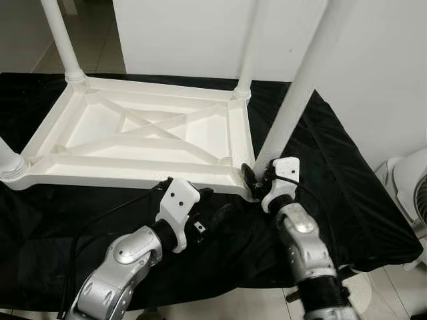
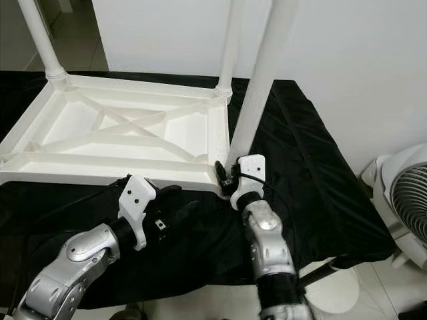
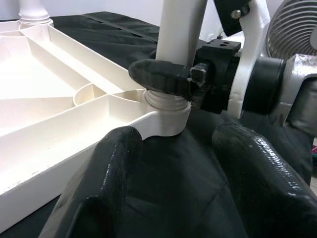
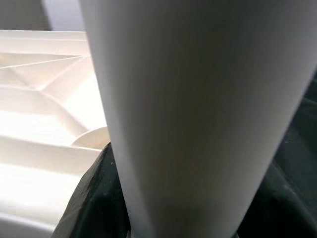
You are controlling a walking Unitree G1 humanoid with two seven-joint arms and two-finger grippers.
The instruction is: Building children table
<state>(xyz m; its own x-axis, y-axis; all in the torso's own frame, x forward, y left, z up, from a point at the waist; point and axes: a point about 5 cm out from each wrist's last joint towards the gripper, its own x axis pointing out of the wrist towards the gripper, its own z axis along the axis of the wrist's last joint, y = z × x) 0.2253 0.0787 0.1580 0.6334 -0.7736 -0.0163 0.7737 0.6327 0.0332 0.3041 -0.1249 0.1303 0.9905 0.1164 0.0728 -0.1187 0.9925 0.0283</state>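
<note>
I see the tabletop (image 1: 143, 137) lying upside down on the black cloth (image 1: 347, 200). My right gripper (image 1: 257, 183) clamps the leg (image 1: 293, 100) at its near corner socket; left gripper (image 3: 173, 163) gapes beside it, empty.

A black cloth (image 1: 347, 200) is covering the desk and hanging over its right edge. A plain white wall (image 1: 373, 73) is standing behind it. A white fan (image 2: 403, 200) is sitting on the pale tiled floor (image 1: 400, 293) beside the right edge.
</note>
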